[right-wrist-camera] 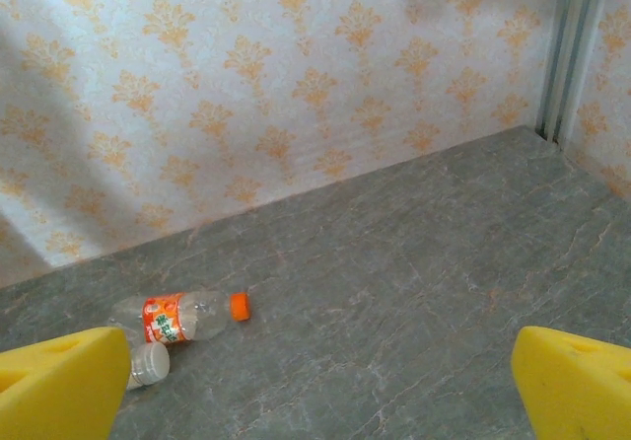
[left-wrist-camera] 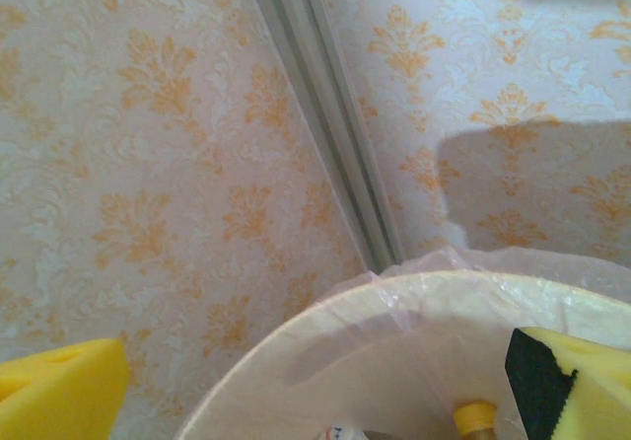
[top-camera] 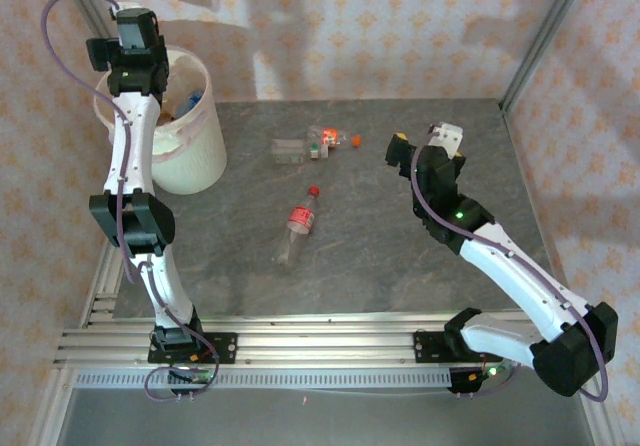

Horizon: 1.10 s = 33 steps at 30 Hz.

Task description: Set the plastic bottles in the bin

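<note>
Lying on the grey surface [top-camera: 400, 266] are three clear plastic bottles: a red-capped bottle [top-camera: 300, 222] with a red label near the middle, an orange-labelled bottle [right-wrist-camera: 182, 317] with an orange cap farther back, and a white-capped bottle [right-wrist-camera: 148, 363] just beside it. The white bin [top-camera: 190, 156], lined with a pinkish bag, stands at the far left and holds more bottles. The left fingers [left-wrist-camera: 59, 391] hang wide apart and empty over its rim. The right fingers [right-wrist-camera: 59, 381] are spread wide, empty, above the surface.
</note>
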{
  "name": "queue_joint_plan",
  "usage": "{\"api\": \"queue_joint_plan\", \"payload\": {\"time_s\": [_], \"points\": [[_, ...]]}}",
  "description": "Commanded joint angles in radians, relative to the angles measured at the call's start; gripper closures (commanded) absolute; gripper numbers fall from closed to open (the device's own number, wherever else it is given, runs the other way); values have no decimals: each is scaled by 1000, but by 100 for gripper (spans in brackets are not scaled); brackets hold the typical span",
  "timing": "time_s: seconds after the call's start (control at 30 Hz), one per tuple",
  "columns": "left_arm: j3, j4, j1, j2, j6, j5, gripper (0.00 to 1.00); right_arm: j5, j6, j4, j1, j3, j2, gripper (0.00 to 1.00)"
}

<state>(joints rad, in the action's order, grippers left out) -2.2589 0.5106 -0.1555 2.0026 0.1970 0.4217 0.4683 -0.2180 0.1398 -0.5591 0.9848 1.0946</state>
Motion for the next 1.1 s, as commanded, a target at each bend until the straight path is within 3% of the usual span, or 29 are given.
{"api": "queue_joint_plan", "payload": {"time_s": [0.0,0.27,0.4,0.73,0.97,1.07], "points": [[-30,57,-5,-59,-79,-54,0,15,-22,10,7,-15,-19,1],[-71,107,-5,-67,-182,-131,0,4,-43,15,16,-9,-12,1],[-87,153,-5,-84,-255,-173,0,20,-124,27,34,-11,2,1],[192,72,-5,-290,-643,-704,0,-84,-154,37,66,95,174,1],[127,191,3,-206,-881,-908,0,-128,-189,42,67,114,206,1],[76,249,3,-152,-938,-936,0,-120,-193,53,66,94,194,1]]}}
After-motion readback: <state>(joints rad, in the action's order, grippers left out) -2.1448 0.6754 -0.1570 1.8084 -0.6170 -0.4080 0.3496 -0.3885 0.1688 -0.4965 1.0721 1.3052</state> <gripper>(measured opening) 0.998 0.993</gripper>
